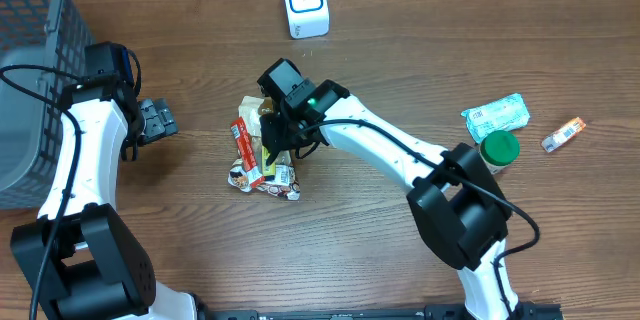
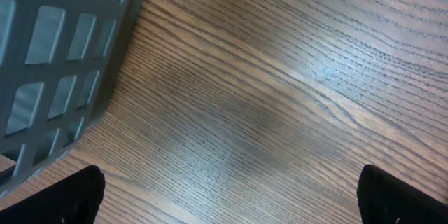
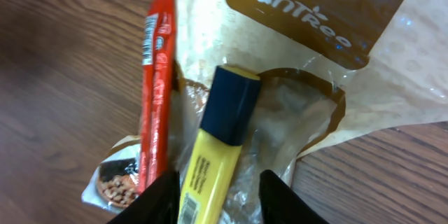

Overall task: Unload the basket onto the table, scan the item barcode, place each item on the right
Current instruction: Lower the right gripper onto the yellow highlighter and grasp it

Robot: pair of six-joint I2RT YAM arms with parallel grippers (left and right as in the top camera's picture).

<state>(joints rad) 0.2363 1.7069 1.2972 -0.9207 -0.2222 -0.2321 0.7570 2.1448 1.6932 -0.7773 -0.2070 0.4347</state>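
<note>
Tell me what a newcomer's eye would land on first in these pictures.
First, the right gripper at the centre, straddling a yellow highlighter that lies on a pile of snack packets. Next come the white scanner at the top of the overhead view and the grey basket on the left, beside the open left gripper.

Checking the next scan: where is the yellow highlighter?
In the right wrist view, the yellow highlighter lies on a brown bag, beside a red packet, straddled by the right end effector.
</note>
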